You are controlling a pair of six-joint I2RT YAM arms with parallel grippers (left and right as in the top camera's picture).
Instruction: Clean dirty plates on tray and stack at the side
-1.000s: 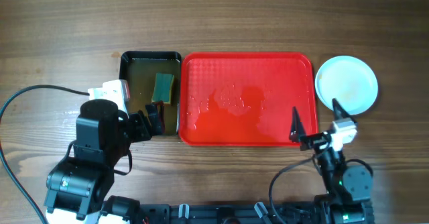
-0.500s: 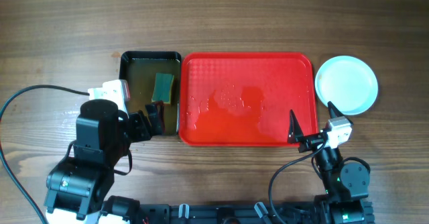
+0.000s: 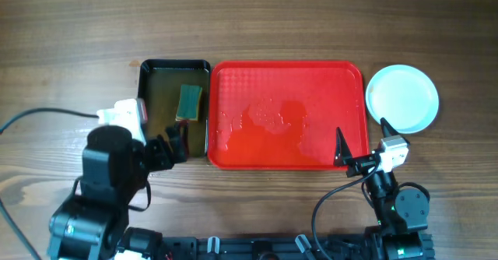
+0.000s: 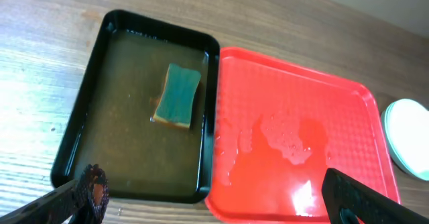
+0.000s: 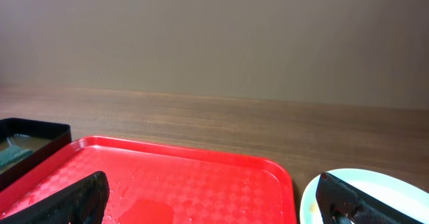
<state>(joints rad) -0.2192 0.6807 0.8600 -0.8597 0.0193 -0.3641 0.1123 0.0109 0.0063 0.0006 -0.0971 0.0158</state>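
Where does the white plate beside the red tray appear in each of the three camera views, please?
Overhead: the white plate sits at upper right, just off the right edge of the red tray.
Left wrist: the plate is cut off by the picture's right edge, at mid-height.
Right wrist: the plate fills the bottom right corner.
Shared landmark: the red tray, whose right edge neighbours the plate in every view.

On my overhead feed, a black tray (image 3: 175, 63) sits left of centre on the wooden bench (image 3: 257, 19), about midway between the far and near edges. It holds murky brownish liquid (image 3: 162, 96). A green sponge (image 3: 189, 102) lies in it, toward the tray's far right corner.
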